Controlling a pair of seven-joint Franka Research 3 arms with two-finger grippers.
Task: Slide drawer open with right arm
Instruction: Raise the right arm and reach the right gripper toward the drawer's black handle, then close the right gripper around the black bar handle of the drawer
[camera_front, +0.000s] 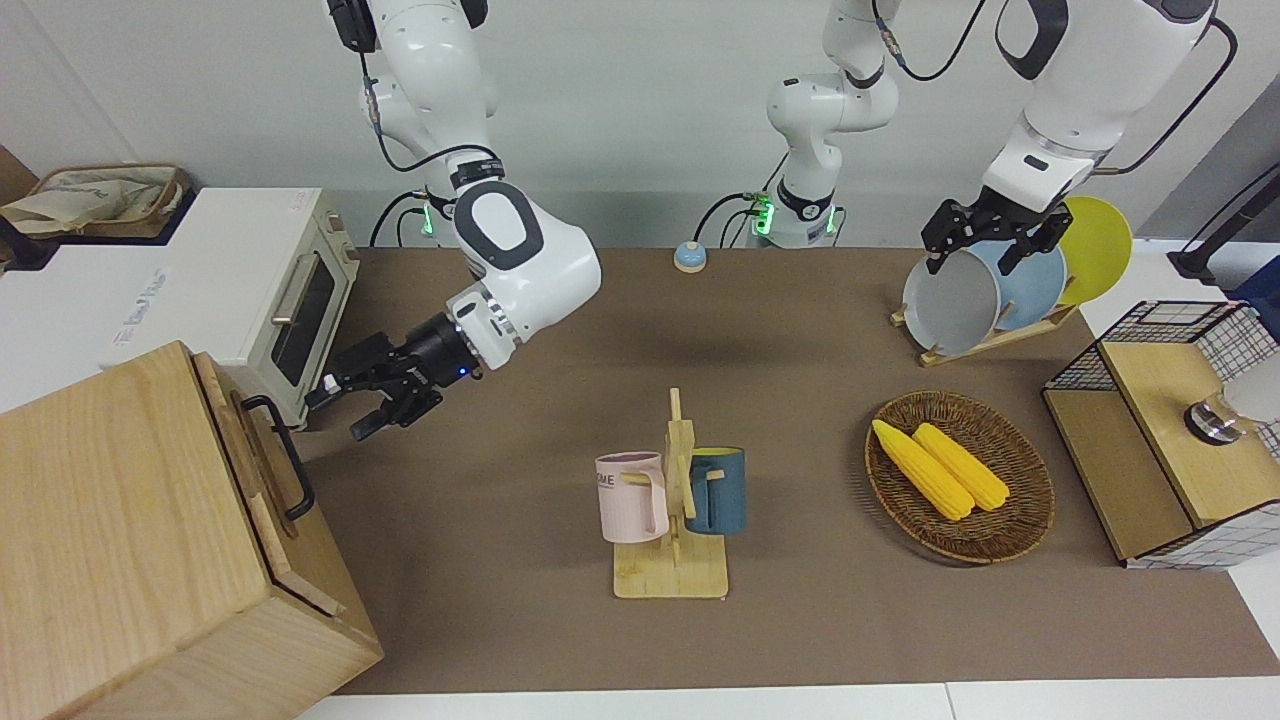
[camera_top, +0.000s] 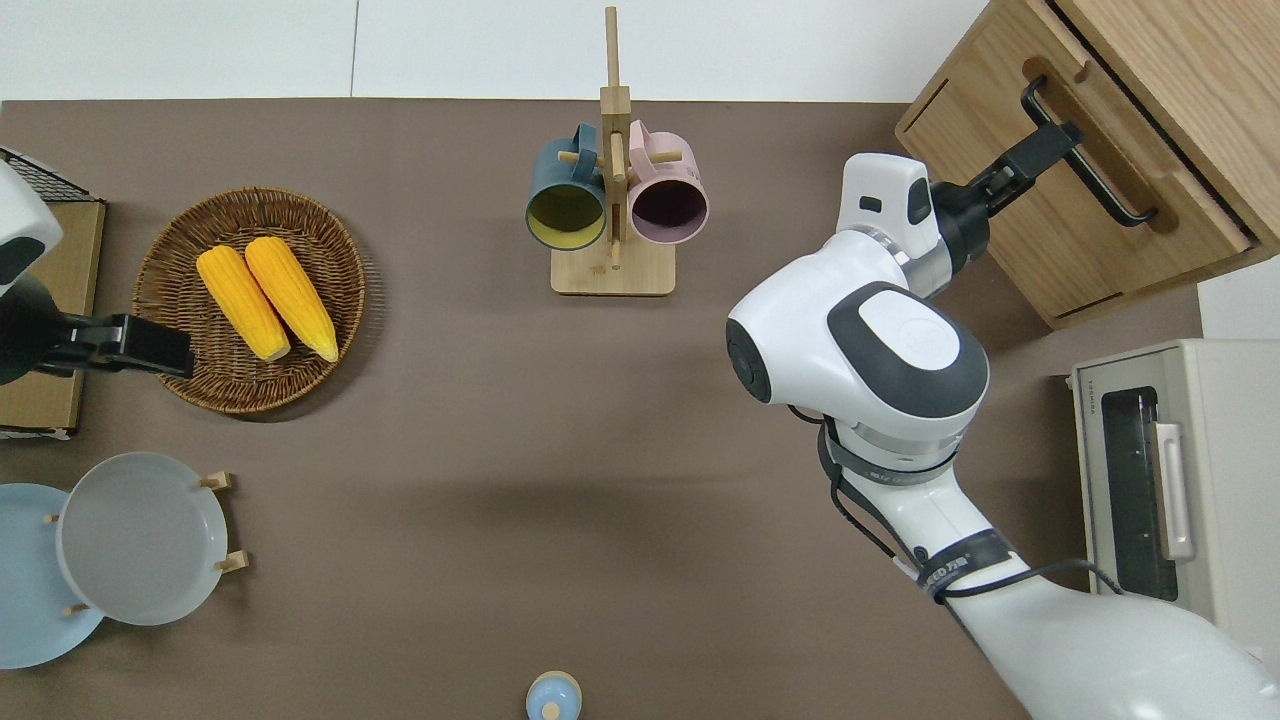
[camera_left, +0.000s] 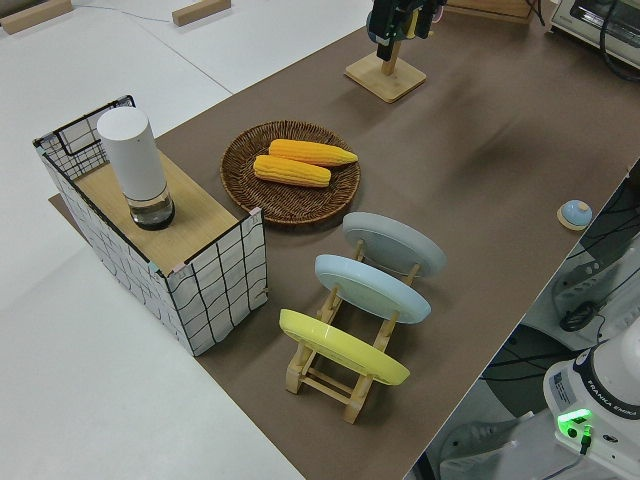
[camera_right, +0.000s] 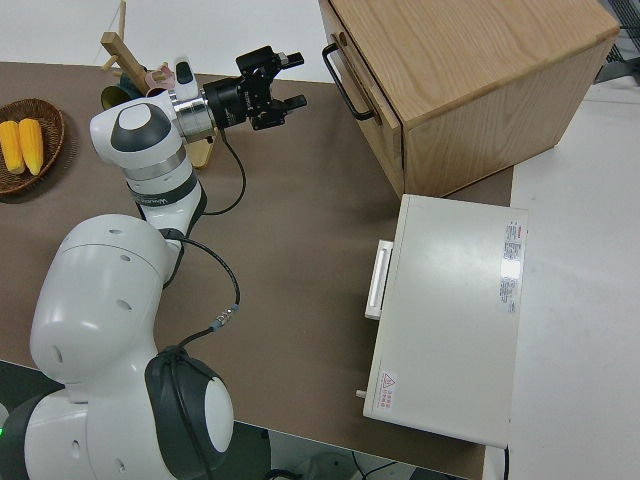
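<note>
cabinet (camera_front: 130, 540) nearest, drawer (camera_front: 262, 470) shut | our right gripper (camera_front: 365, 395) approaching handle (camera_front: 280, 455), fingers wide, holding nothing | next: we close on handle, pull.

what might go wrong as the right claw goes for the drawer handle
The right claw is open and near the drawer's black loop handle but not yet around it; the cabinet sits angled on the table, so a skewed approach could knock the handle or slip off it. The toaster oven stands close beside the arm's wrist, so a swing might clip it. Pulling off-axis may drag the whole cabinet rather than slide the drawer.
</note>
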